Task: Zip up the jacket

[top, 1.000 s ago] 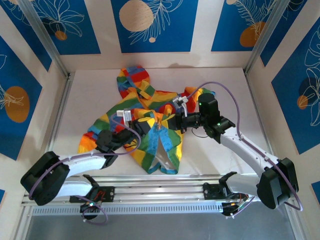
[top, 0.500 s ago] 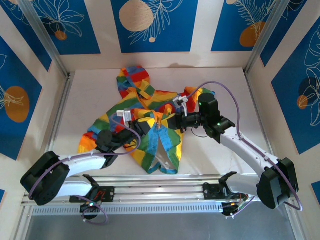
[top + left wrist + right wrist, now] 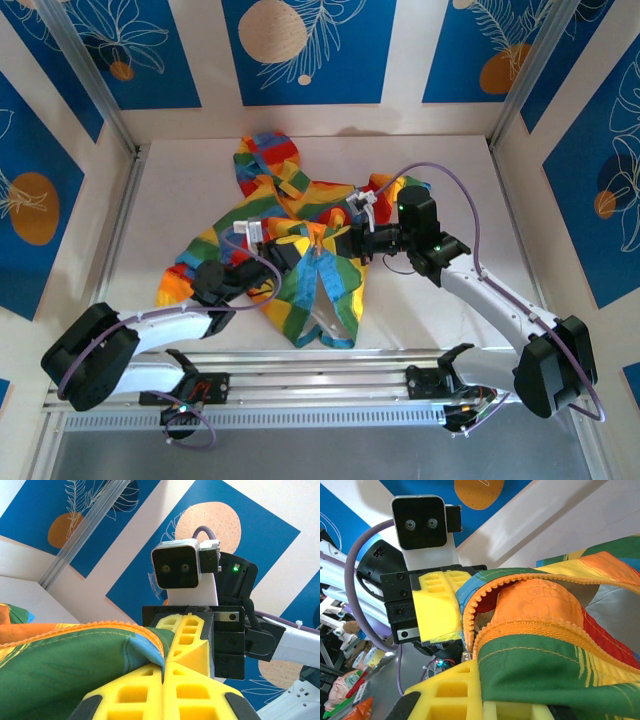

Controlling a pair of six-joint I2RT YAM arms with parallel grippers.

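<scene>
Setting: blue leaf-patterned walls [image 3: 300, 50] close in a pale table [image 3: 180, 180], and we work near its front middle.
Jacket: the jacket [image 3: 285, 185] lies spread on the table, hood toward the back wall and hem toward us. Below the claws its front stands open, showing white lining [image 3: 330, 305].
Zipper: the orange zipper [image 3: 535, 580] teeth run loose along the lifted edges. We cannot make out the slider.
Left claw: the left claw [image 3: 296, 249] is pinched together on the front edge left of the opening, with fabric pressed between its yellow fingers [image 3: 135, 690].
Right claw: the right claw [image 3: 338, 241] is clamped on the facing edge, nose to nose with the left.
Risk, slip: both claws hold fabric only, so the thin cloth could slide out of either pinch if we pull hard.
Risk, jam: folded cloth sits close to the teeth, and we judge it could catch in the track.
Risk, bunching: nothing pins the hem, so pulling upward may drag the whole jacket rather than close it.
</scene>
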